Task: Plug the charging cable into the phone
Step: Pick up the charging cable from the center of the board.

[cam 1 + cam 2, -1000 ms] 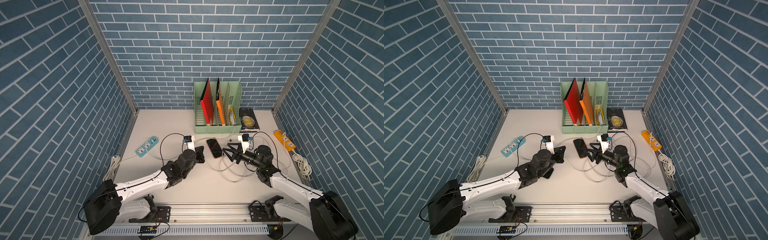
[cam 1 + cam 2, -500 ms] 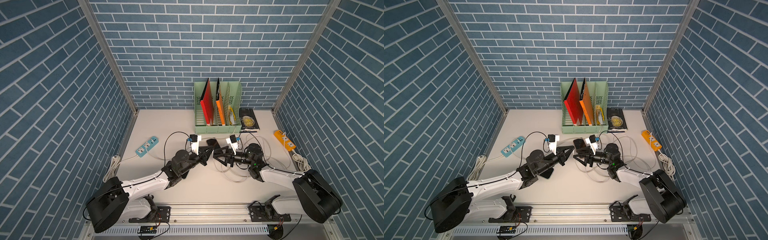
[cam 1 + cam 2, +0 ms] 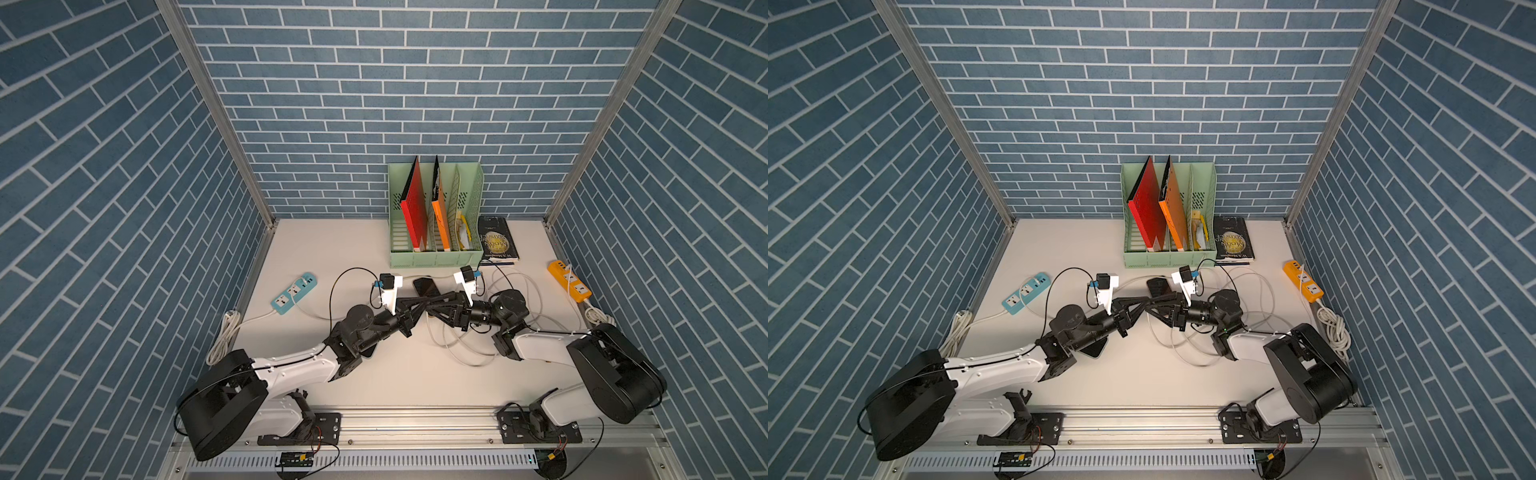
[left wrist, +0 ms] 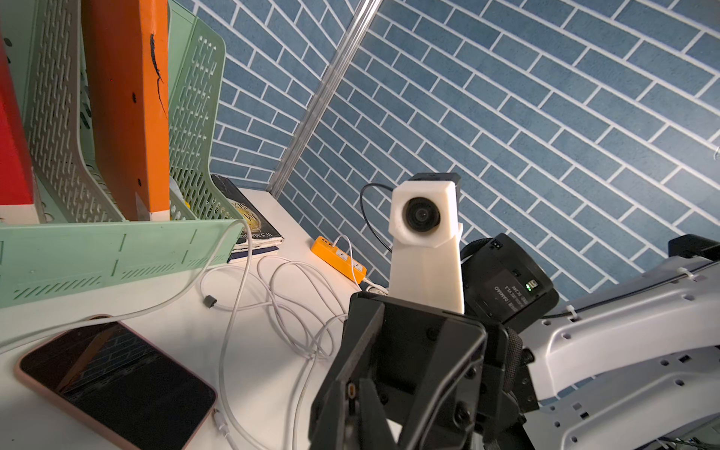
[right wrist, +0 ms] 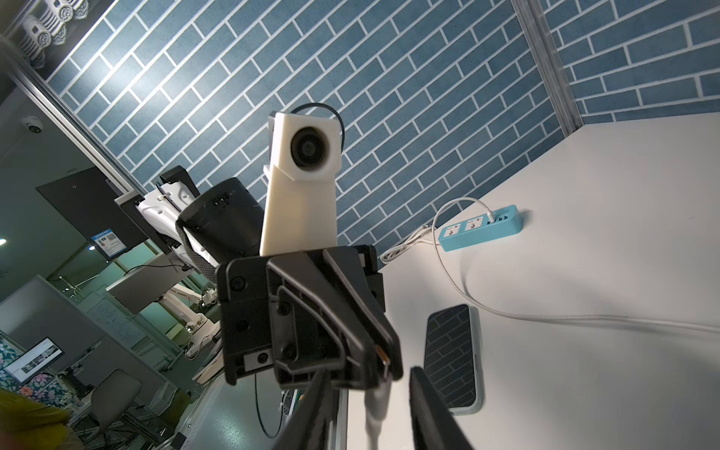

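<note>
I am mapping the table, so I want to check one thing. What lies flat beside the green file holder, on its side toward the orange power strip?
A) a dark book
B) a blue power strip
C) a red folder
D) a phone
A: in both top views a dark book lies flat beside the green file holder, between it and the orange power strip.

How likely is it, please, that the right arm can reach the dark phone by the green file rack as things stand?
Probably yes: the phone lies flat on bare table just beyond the right claw; only the left claw, holding the cable, crowds alongside.
</note>
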Controlling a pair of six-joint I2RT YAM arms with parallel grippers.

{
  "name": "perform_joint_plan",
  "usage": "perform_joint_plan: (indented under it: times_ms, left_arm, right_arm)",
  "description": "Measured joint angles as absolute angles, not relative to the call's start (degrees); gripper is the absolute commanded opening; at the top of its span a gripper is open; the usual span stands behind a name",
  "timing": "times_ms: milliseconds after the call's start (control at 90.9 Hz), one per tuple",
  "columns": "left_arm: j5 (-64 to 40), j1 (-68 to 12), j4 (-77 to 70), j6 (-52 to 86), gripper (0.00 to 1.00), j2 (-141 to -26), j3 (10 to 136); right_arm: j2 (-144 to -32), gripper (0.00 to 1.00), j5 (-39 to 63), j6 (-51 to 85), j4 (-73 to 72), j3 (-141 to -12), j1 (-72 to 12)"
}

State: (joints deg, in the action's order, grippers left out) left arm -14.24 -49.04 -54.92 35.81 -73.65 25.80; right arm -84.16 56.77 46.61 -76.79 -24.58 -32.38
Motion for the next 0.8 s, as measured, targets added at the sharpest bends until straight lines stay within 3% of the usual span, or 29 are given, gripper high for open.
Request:
perform_joint_plan:
  times_ms: [803]
  left_arm:
    - [-17.28, -47.92, -59.96, 39.22, 0.00, -73.23, 24.71]
  right_arm:
    - [-85.86, 0.31, 58.48, 49.69, -81.89, -21.63, -32.47]
